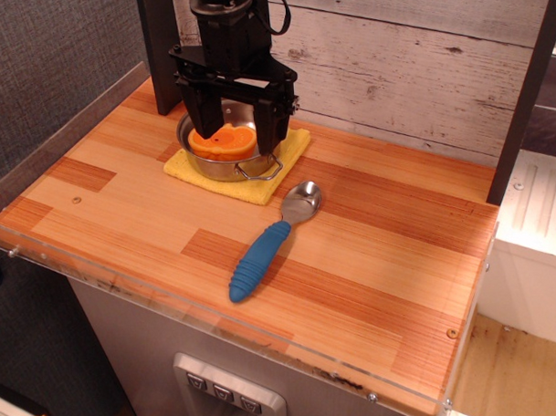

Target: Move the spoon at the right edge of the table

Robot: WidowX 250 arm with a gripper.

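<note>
Spoon [272, 240] lies mid-table, well apart from open pincer [235, 127].

Blue-handled silver spoon [271, 244], striped reddish-brown table [372, 278], yellow cloth [259, 186].

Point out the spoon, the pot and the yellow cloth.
spoon [262, 260]: table camera view, on the ribbed blue handle.
pot [224, 167]: table camera view, on its metal front wall.
yellow cloth [250, 188]: table camera view, on its front corner.
</note>
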